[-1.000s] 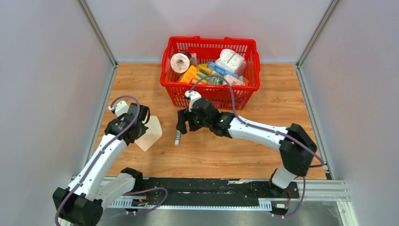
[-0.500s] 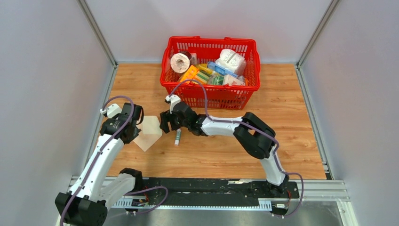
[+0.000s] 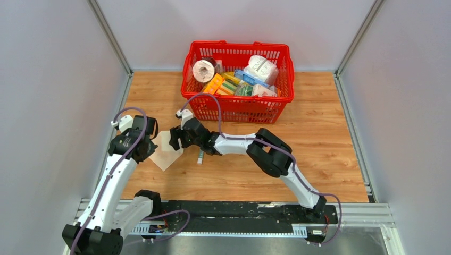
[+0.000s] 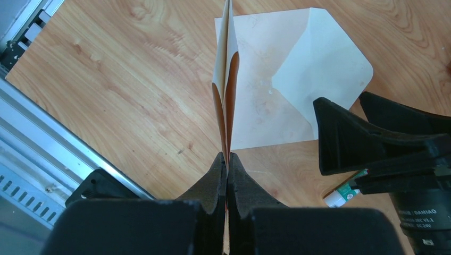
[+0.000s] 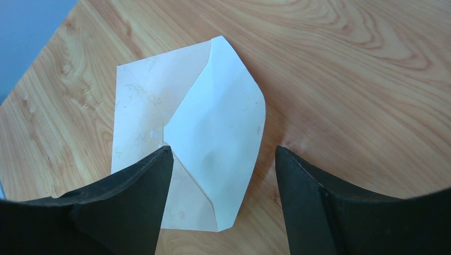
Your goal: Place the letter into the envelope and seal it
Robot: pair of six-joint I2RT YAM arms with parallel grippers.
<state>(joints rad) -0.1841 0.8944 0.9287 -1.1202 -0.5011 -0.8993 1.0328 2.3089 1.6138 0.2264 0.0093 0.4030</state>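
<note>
Envelope (image 5: pixel 186 138) lies flat on the bench (image 3: pixel 319 122), flap open, towards the left side. Right end effector (image 5: pixel 223 154) hovers over it, fingers spread, gripping nothing. Left end effector (image 4: pixel 226 164) is clenched on the folded letter (image 4: pixel 226 90), held on edge close by the envelope.

You can read "DAMIAO" in white on the black motor housing (image 4: pixel 425 234) at the left wrist view's lower right corner. The line beneath it is too small, as are the package labels in the red basket (image 3: pixel 239 109).
</note>
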